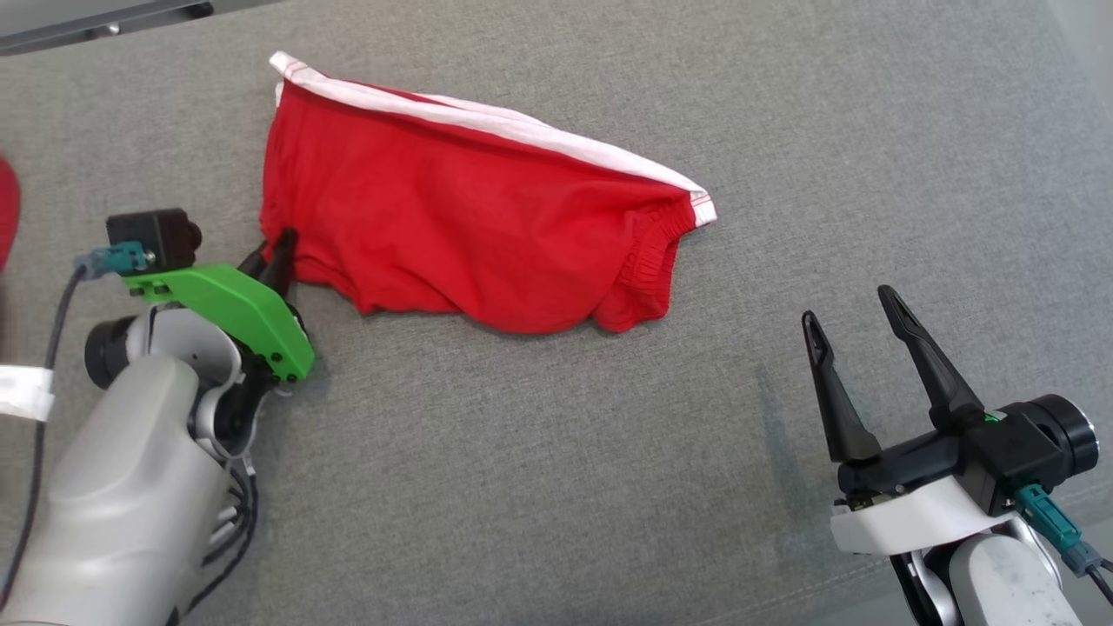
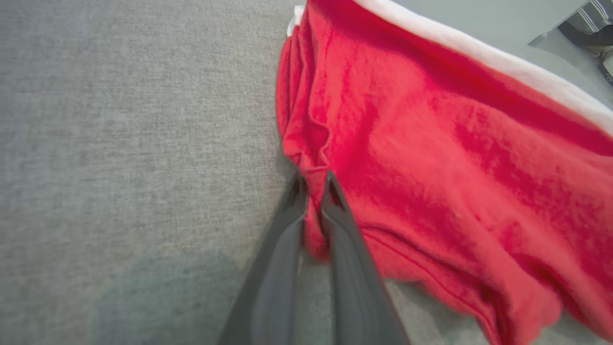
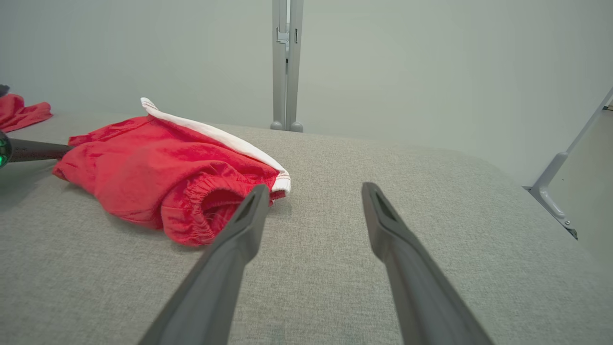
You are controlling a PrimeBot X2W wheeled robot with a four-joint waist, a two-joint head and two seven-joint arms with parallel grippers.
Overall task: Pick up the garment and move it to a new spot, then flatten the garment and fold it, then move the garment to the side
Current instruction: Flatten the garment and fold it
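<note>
The garment [image 1: 469, 226] is a pair of red shorts with a white side stripe, lying crumpled on the grey padded surface [image 1: 556, 452]. At its lower left corner my left gripper [image 1: 280, 245] is shut on a fold of the red cloth; the left wrist view shows the garment [image 2: 431, 167] pinched between the two dark fingers of the left gripper [image 2: 313, 179]. My right gripper [image 1: 848, 304] stands open over bare surface, to the right of the garment and apart from it. In the right wrist view the right gripper [image 3: 313, 191] points past the garment [image 3: 167, 172] and its elastic waistband end.
Another piece of red cloth [image 1: 7, 209] lies at the far left edge; it appears as red cloth [image 3: 21, 112] in the right wrist view. A grey metal post [image 3: 286, 62] stands behind the surface against a pale wall. A metal frame bar [image 3: 560, 167] runs past the right edge.
</note>
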